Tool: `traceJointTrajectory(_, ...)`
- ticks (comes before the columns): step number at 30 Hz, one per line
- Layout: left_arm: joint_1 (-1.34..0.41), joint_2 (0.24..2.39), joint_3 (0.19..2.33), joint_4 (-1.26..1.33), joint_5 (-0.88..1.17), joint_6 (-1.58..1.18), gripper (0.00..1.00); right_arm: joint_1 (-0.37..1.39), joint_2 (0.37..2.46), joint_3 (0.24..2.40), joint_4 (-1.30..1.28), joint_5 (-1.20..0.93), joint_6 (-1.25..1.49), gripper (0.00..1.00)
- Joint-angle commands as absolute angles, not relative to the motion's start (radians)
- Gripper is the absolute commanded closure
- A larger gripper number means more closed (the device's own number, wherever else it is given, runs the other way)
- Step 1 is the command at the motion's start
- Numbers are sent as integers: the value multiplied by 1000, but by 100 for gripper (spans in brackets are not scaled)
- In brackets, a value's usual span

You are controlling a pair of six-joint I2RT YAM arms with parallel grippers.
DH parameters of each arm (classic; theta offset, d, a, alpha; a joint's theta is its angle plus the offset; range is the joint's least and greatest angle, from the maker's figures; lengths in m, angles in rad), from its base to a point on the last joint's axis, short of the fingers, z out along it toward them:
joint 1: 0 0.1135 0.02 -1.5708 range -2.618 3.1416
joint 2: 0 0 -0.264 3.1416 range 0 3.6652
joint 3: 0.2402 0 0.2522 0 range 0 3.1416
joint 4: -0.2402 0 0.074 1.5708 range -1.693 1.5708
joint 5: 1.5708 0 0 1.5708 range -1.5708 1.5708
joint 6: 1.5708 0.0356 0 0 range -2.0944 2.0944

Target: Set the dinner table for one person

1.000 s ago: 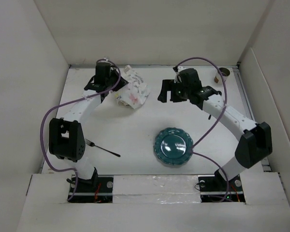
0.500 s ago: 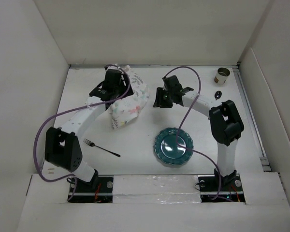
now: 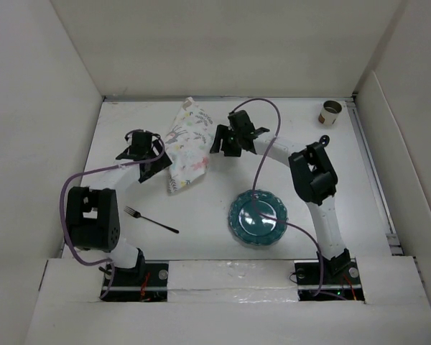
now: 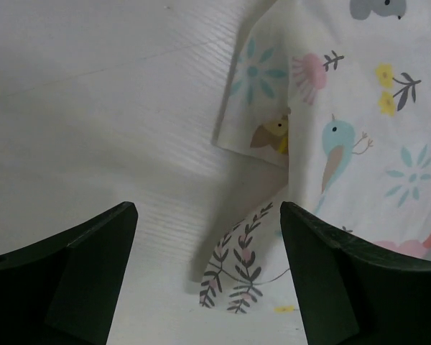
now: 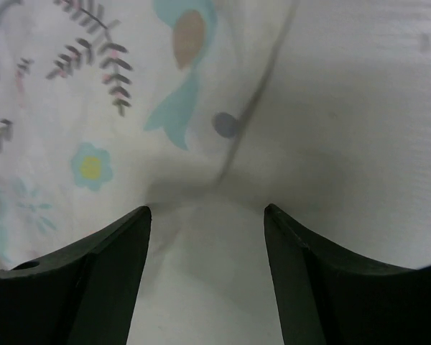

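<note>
Counter [image 3: 201, 205], matte white and plain, fills the floor of the walled enclosure and carries everything in view; it shows bare between the fingers in both wrist views.

Left pincer [image 3: 155, 159] is released, its dark fingers spread wide with nothing between them. In the left wrist view that pincer [image 4: 207, 215] hovers over bare counter [image 4: 93, 108], with the placemat [image 4: 359, 144] just to one side; a bird, flowers and a leafy sprig are printed on it, and one layer lies folded over another.

Right pincer [image 3: 219, 146] is also released and holds nothing. In the right wrist view the pincer [image 5: 207, 212] sits at the placemat's edge, the printed cloth [image 5: 72, 108] on one side and plain counter [image 5: 359, 108] on the other.

From above, the placemat [image 3: 188, 144] lies rumpled and slanted on the far-left part of the counter, between the two pincers. A teal plate [image 3: 257, 218] with a scalloped rim sits nearer the arm bases, right of centre and apart from the cloth. A fork [image 3: 151, 220] lies on the near left, close to the left arm's elbow. A small brown cup [image 3: 331, 112] stands in the far-right corner.
</note>
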State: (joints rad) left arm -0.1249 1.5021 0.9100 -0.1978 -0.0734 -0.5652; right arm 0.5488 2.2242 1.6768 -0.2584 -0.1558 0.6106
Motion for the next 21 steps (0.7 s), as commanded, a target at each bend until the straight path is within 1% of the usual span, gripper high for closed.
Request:
traceJointTrajectory(1,-124,1541,948,-48,24,-580,21,566,2285,1775,-198,-109,679,31)
traceJointTrajectory(2,-124,1589,963,-40,25,-583,21,566,2301,1792,-199,-100,690,34)
traceJointTrajectory(4,-124,1641,1011,-18,46,-584,21,566,2325,1830,-189,-87,729,46)
traceJointTrajectory(5,-124,1691,1029,-9,54,-586,22,566,2344,1844,-184,-84,736,56)
traceJointTrajectory(6,-124,1716,1044,-6,54,-594,23,577,2347,1854,-164,-69,744,78)
traceJointTrajectory(7,-124,1736,1077,-8,52,-604,24,577,2347,1858,-154,-58,745,87)
traceJointTrajectory(8,-124,1773,1092,20,54,-610,30,577,2332,1862,-147,-45,747,96)
traceJointTrajectory(9,-124,1793,1107,38,66,-614,39,586,2320,1864,-131,-23,730,100)
traceJointTrajectory(10,-124,1810,1141,40,63,-615,54,586,2306,1859,-124,-14,717,100)
traceJointTrajectory(11,-124,1837,1167,31,55,-618,95,586,2289,1861,-123,-6,701,100)
traceJointTrajectory(12,-124,1848,1189,6,45,-620,100,586,2245,1859,-129,33,674,100)
traceJointTrajectory(16,-124,1797,1284,-32,31,-591,100,586,2099,1855,-159,74,556,100)
traceJointTrajectory(21,-124,1545,1325,-89,-32,-532,100,586,1919,1879,-303,80,402,100)
